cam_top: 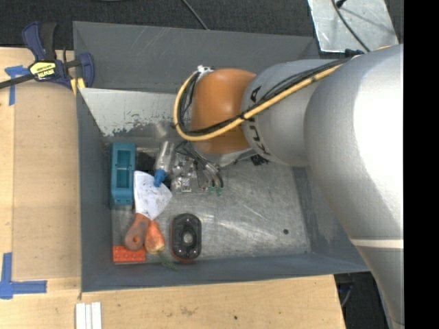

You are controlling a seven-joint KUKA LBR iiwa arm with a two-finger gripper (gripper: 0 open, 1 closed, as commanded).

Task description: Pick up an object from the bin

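My gripper (167,164) reaches down into the left half of the bin, its metal body below the orange wrist cover. Its tip is beside a white crumpled piece (151,196) below a silvery cylinder with a blue end. To the left of that lies a teal blue rectangular block (122,174). A black oval object (185,236) lies nearer the front wall, below the gripper.
At the front left corner lie an orange-red tool-like thing (139,232), a peach-coloured piece (155,238) and a red flat piece (129,255). The bin's right half shows bare grey floor under the arm.
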